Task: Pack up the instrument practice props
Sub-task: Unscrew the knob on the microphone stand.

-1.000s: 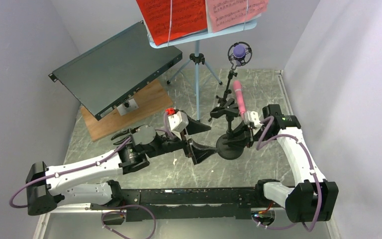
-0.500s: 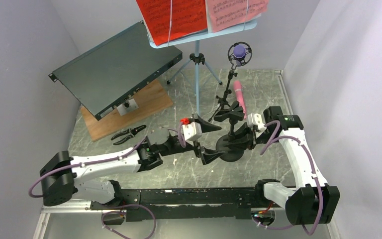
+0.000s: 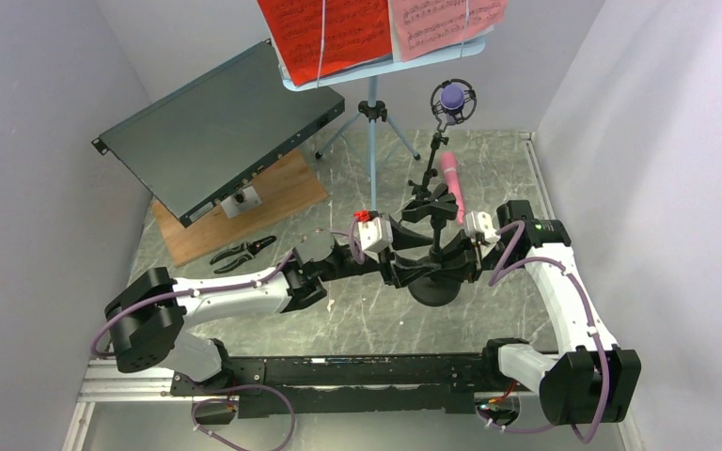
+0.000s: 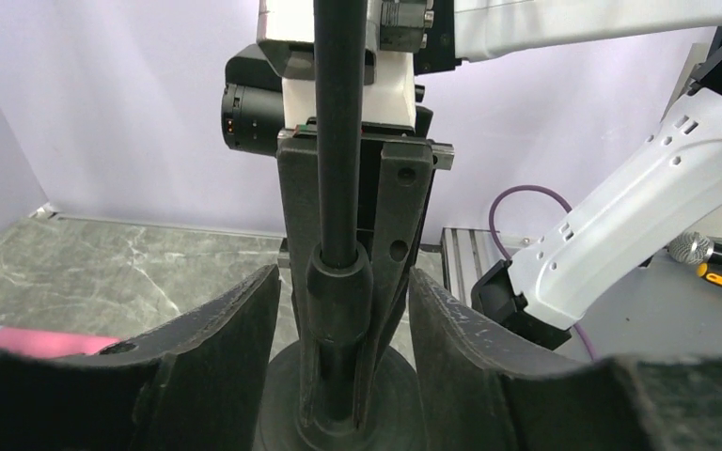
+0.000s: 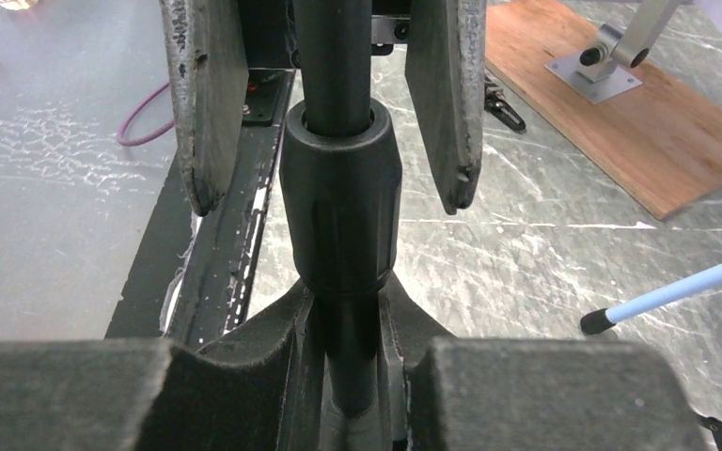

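Note:
A black mic support with a round base stands at mid-table, its pole upright. My right gripper is shut on the pole just below its collar; it shows in the top view too. My left gripper is open, its fingers either side of the same pole without touching it, also in the top view. The pink microphone lies behind. The purple microphone sits on the second support. The light-blue music rack holds red pages and a pink page.
A large dark flat metal box leans on a wooden board at the back left. Black pliers lie in front of the board. The rack's tripod legs stand behind the supports. Grey walls close both sides.
My left arm has reached right and forward; its open fingers now straddle the support's pole. My right gripper has kept its hold on the pole.

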`<state>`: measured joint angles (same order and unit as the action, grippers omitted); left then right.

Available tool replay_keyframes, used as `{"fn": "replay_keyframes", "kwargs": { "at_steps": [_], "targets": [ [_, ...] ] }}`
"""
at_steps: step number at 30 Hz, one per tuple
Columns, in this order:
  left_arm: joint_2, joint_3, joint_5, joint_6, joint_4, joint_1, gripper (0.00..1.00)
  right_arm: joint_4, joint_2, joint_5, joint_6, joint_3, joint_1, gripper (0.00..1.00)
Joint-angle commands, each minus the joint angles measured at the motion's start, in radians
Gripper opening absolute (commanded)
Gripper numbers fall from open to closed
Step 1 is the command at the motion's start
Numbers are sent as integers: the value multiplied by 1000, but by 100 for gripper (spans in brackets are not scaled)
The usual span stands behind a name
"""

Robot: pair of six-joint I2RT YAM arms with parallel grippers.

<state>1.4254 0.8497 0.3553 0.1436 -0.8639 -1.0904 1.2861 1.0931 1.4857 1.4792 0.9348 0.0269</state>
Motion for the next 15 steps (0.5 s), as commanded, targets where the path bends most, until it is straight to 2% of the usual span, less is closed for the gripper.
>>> {"fn": "replay_keyframes", "kwargs": {
  "at_steps": [1,7,11,13,15],
  "targets": [
    [18,47,27,59,-97,6,49,-74,-21,138,-29,0,1,0],
    [45,88,93,93,-17,9,1,-148,-20,111,-123,-4,-3,0],
    [37,81,50,125,12,6,0,-246,-21,68,-269,-1,-12,0],
    [12,94,-106,104,108,-32,0,-372,-22,27,-414,-7,-22,0],
    [0,120,-481,46,193,-131,0,-565,-29,-44,-640,-31,-22,0]
  ]
}}
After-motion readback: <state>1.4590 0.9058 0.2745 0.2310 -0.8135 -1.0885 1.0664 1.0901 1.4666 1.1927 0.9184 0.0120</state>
